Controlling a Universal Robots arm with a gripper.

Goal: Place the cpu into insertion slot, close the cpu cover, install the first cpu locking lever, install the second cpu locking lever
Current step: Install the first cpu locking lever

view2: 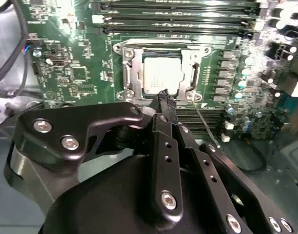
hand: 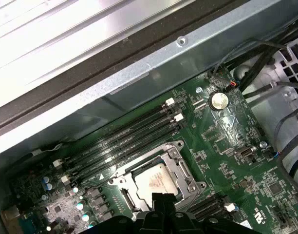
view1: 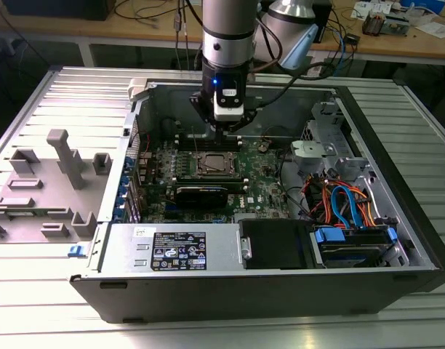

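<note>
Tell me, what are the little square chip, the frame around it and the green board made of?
The cpu looks like metal on top: dull silver-grey with a soft sheen. The cpu cover around it seems thin metal, glinting at its edges. The green board is probably a glossy plastic-like sheet.

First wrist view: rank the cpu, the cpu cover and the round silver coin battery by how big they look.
1. cpu cover
2. cpu, sitting within the cover's cut-out
3. coin battery, clearly the smallest
</note>
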